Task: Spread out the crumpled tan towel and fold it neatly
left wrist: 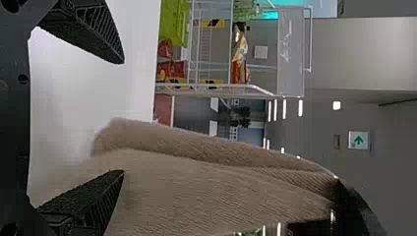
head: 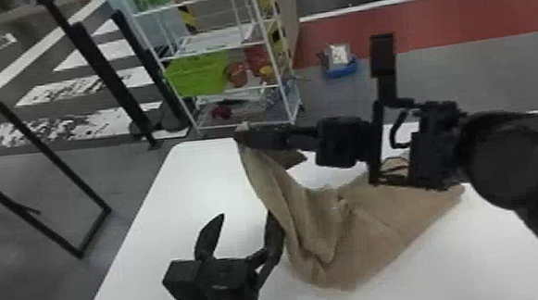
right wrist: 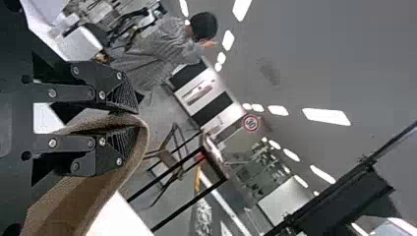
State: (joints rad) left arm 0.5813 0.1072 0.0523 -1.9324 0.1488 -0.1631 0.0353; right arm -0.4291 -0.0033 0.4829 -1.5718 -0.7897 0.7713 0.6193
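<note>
Tan cloth hangs in front of us: in the head view we see the tan towel (head: pixel 373 231) raised by one corner, its folds sloping down to the white bench (head: pixel 151 246), where the rest lies spread toward the right, partly beneath the right arm (head: pixel 515 158). That arm comes in from the right edge and reaches across, and we find the right tool (head: pixel 244 137) clamped on the raised corner; in the right wrist view its fingers pinch the cloth, which loops around one fingertip. The left tool (head: pixel 247 219) is over the bench's nearer left part, its two fingers well apart. One finger is right at the towel's left edge, though we cannot tell whether they touch. In the left wrist view we see the towel's ribbed weave running past that finger up to the other tool. Beyond the bench we see a white wire rack (head: pixel 226 48) holding a lime-green bin (head: pixel 198 74).
</note>
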